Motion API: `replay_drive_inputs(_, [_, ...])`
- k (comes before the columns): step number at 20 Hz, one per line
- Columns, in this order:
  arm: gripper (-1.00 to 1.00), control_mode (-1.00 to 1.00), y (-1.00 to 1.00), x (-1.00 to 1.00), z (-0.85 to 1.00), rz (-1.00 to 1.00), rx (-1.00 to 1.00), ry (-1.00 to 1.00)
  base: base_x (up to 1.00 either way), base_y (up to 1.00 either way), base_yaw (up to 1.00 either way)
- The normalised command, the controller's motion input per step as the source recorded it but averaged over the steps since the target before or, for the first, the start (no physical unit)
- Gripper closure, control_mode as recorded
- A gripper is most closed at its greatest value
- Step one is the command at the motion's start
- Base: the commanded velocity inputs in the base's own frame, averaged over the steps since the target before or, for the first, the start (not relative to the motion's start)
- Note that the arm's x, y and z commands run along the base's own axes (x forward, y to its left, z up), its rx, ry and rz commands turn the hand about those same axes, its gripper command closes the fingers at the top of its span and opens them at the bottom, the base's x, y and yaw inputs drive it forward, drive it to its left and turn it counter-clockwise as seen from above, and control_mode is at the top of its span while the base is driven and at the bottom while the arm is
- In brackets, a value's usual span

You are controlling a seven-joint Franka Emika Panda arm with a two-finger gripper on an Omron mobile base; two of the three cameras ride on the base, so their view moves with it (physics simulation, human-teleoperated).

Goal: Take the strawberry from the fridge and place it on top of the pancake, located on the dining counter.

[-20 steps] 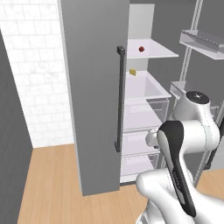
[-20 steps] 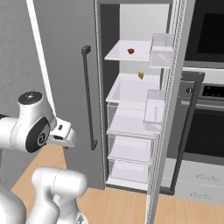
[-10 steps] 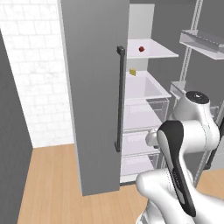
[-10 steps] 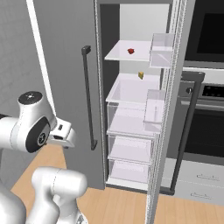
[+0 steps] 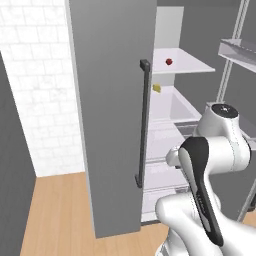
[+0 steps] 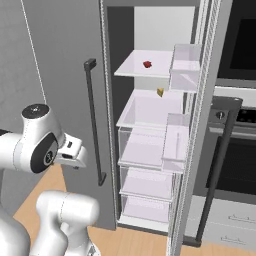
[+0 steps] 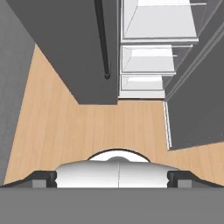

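Observation:
The fridge [image 5: 107, 115] stands before me with its left door shut and its right door [image 6: 200, 130] swung open. A tiny dark red strawberry [image 5: 169, 61] [image 6: 147, 64] lies on the top white shelf. My gripper [image 7: 112, 178] hangs low in front of the shut left door and points down at the floor, well below the strawberry and apart from it. It is open, with its dark fingertips [image 7: 43, 178] set wide and nothing between them. The pancake and the dining counter are out of view.
A small yellow wedge [image 6: 160, 92] sits on the shelf below the strawberry. White drawers [image 6: 147, 182] fill the fridge's lower part. A black wall oven [image 6: 240, 55] stands to the right, a white brick wall [image 5: 35, 80] to the left. Wooden floor [image 7: 109, 127] lies below.

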Motion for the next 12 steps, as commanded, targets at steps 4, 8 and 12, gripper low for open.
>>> replay_drive_inputs(4, [-1.00,1.00,0.00,0.00,0.00,0.00,0.00,0.00,0.66,0.00,0.02])
replay_drive_inputs(8, [-1.00,1.00,0.00,0.00,0.00,0.00,0.00,0.00,0.57,0.00,0.02])
replay_drive_inputs(12, [-1.00,1.00,0.00,0.00,0.00,0.00,0.00,0.00,0.22,-0.15,0.00])
